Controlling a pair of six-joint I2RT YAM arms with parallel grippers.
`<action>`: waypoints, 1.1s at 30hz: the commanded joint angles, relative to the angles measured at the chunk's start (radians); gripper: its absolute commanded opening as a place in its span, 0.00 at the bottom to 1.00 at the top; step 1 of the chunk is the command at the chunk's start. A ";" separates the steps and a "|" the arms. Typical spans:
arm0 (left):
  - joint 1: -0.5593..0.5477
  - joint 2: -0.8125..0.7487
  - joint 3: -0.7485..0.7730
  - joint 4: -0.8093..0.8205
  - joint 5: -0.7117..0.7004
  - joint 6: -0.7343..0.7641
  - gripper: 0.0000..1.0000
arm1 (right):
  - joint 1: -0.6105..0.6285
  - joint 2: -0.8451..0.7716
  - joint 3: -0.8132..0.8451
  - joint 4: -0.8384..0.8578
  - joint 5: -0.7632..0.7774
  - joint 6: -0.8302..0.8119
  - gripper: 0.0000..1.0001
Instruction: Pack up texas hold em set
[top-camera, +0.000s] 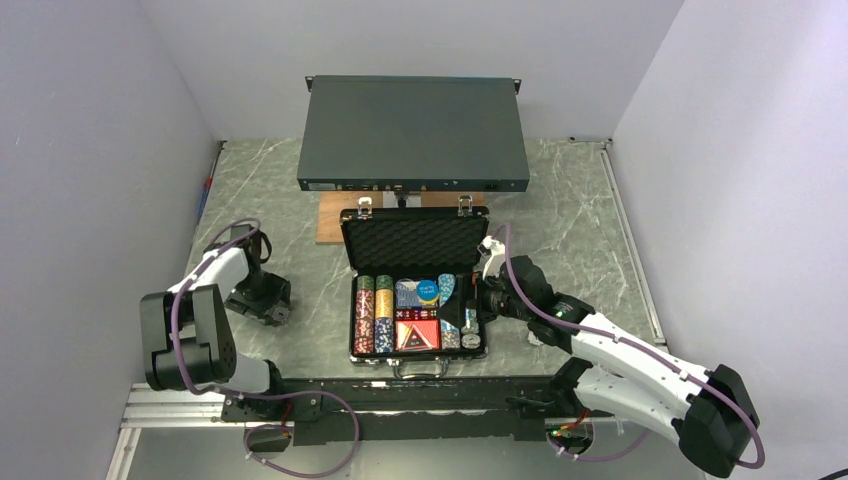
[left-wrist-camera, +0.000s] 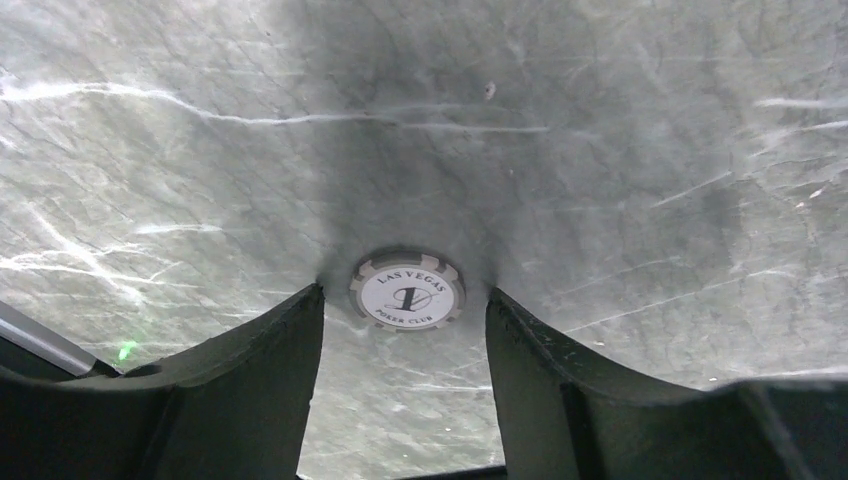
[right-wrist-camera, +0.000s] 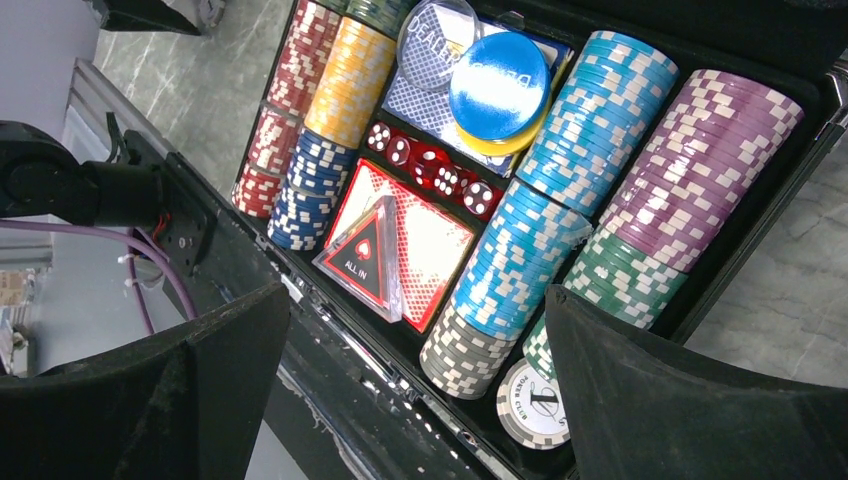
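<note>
The texas hold em set is a small black case (top-camera: 415, 238) standing open at the middle of the table, its foam lid upright. Rows of chips (right-wrist-camera: 560, 160), red dice (right-wrist-camera: 430, 170), a blue disc (right-wrist-camera: 497, 85) and an "ALL IN" triangle (right-wrist-camera: 362, 258) fill it. A loose grey chip (right-wrist-camera: 533, 403) leans in its near right corner. My right gripper (top-camera: 470, 310) hovers open over that corner. Left of the case, my left gripper (left-wrist-camera: 405, 292) is down at the table, open, its fingertips either side of a grey "Las Vegas" chip (left-wrist-camera: 407, 291) lying flat, with gaps on both sides.
A large dark grey rack box (top-camera: 412, 133) sits behind the case, with a wooden board (top-camera: 330, 220) under its front edge. A thin red and blue item (top-camera: 205, 195) lies along the left wall. The arms' mounting rail (top-camera: 400, 395) runs just in front of the case.
</note>
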 joint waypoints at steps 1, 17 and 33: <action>-0.031 0.073 0.003 -0.027 -0.027 -0.082 0.63 | -0.005 -0.001 -0.001 0.047 -0.007 0.009 0.99; -0.035 0.040 -0.040 -0.006 -0.060 -0.097 0.35 | -0.005 -0.017 -0.008 0.038 -0.004 0.017 1.00; -0.162 -0.293 -0.012 -0.113 0.121 -0.137 0.31 | -0.004 0.034 -0.026 0.148 -0.033 0.065 1.00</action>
